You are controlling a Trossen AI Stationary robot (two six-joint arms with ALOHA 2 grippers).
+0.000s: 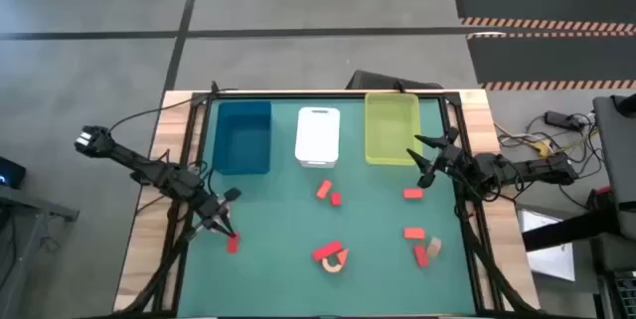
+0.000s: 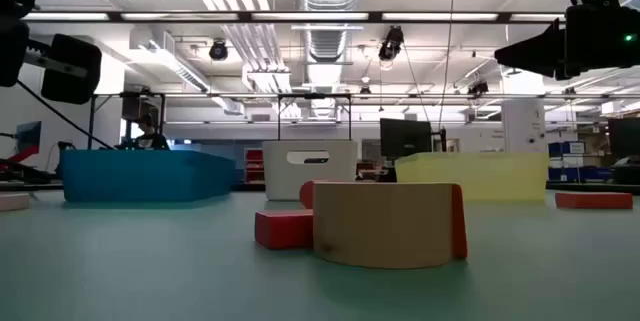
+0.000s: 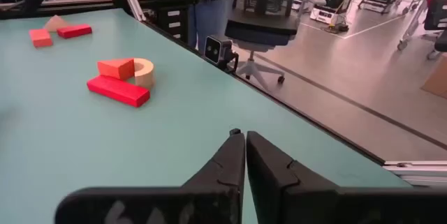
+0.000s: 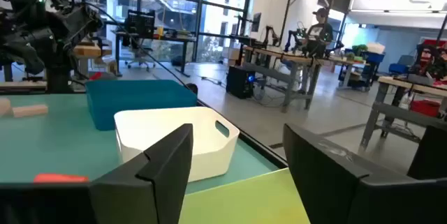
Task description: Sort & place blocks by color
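My left gripper [image 1: 230, 222] hangs at the near left of the table [image 1: 368, 279], fingers pressed together and empty, just beside a red block [image 1: 233, 244]. More blocks lie near the front: a red brick against the tan arch [image 1: 332, 260], and others to the right. My right gripper [image 1: 425, 156] hovers over the yellow-green tray [image 1: 391, 112] at the far side, fingers spread, holding nothing. I judge sorting barely begun; next, open left and descend on the red block.
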